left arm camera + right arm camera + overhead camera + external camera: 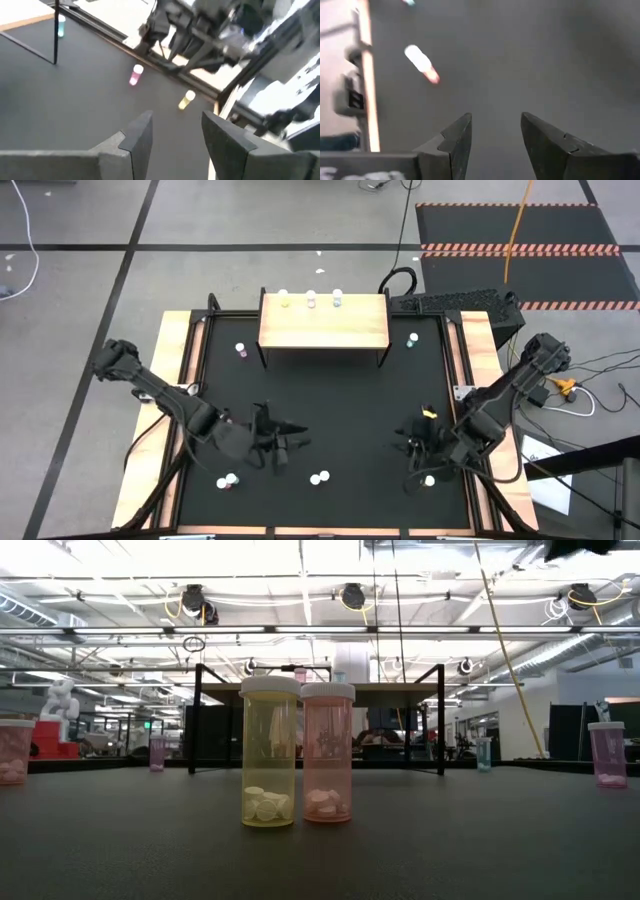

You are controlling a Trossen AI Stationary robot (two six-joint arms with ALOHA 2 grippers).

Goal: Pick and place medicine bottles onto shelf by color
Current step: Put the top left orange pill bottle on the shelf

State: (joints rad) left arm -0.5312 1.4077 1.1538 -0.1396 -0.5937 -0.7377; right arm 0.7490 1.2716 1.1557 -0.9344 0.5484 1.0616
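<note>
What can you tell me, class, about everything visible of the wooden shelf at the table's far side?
The shelf is a rectangular light-wood platform, flat-topped, standing level on thin black legs on the dark table. Three small white-capped bottles stand in a row along its far edge. Neither end effector touches it. In the low view it stands behind the yellow bottle and pink bottle.

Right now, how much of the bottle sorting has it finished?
Three bottles stand on the shelf. Nothing is in hand: the left gripper and right gripper are open and empty. About seven bottles remain on the table, including a yellow and pink pair.
</note>
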